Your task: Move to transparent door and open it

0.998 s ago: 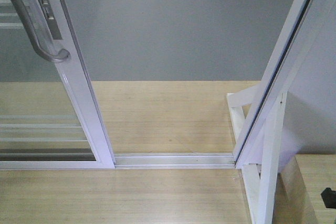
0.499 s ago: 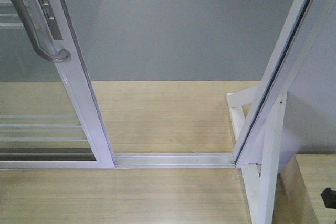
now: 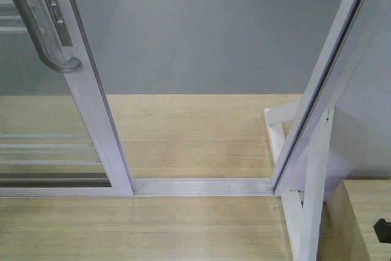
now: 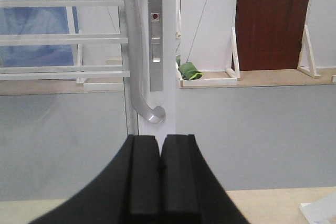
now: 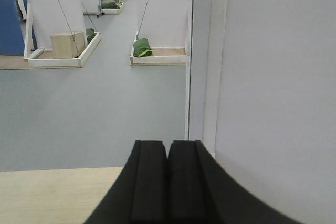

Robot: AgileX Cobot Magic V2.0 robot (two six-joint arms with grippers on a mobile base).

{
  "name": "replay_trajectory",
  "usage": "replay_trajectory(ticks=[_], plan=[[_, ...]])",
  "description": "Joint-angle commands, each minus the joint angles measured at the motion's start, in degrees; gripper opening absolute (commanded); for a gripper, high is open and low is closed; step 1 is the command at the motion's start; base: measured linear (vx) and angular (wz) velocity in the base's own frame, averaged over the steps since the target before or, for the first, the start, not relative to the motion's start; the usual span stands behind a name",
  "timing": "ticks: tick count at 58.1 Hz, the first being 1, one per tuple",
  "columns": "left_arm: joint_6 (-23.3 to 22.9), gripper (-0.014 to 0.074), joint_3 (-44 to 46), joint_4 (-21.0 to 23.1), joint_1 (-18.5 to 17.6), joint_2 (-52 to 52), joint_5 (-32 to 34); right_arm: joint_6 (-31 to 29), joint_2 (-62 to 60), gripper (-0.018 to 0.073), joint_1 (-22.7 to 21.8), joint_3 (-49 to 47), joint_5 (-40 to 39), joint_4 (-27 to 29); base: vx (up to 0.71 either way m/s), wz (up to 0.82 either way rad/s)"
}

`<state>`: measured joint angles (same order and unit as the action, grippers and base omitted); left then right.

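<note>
The transparent door [image 3: 91, 111] stands at the left of the front view, slid aside from the white jamb [image 3: 324, 84], with a wide gap between them. Thin bars cross its glass, and its curved silver handle [image 3: 43, 35] is at the top left. In the left wrist view the door stile [image 4: 170, 103] and handle [image 4: 137, 66] are straight ahead, beyond my left gripper [image 4: 159, 142], which is shut on nothing and apart from them. My right gripper [image 5: 168, 145] is also shut and empty, just left of the jamb [image 5: 202, 51].
A metal floor track [image 3: 201, 184] crosses the wooden floor between door and jamb. A white wooden brace [image 3: 314, 181] and a wooden box [image 3: 366, 212] sit at the lower right. Beyond the opening lie grey floor, a green bag [image 4: 189, 70] and a brown door [image 4: 273, 19].
</note>
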<state>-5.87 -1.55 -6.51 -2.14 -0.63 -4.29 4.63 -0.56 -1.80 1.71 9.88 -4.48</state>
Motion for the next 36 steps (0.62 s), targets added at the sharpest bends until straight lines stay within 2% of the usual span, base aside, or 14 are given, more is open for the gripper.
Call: replay_trajectory(ticks=[1, 36], plan=[[-0.3, -0.0006, -1.8, 0.1, -0.2, -0.2, 4.7, -0.5, -0.6, -0.0008, -0.3, 0.8, -4.5, -0.1, 0.0, 0.0], [-0.3, -0.0006, -1.8, 0.1, -0.2, -0.2, 4.7, -0.5, -0.6, -0.0008, -0.3, 0.8, -4.4, -0.1, 0.0, 0.0]])
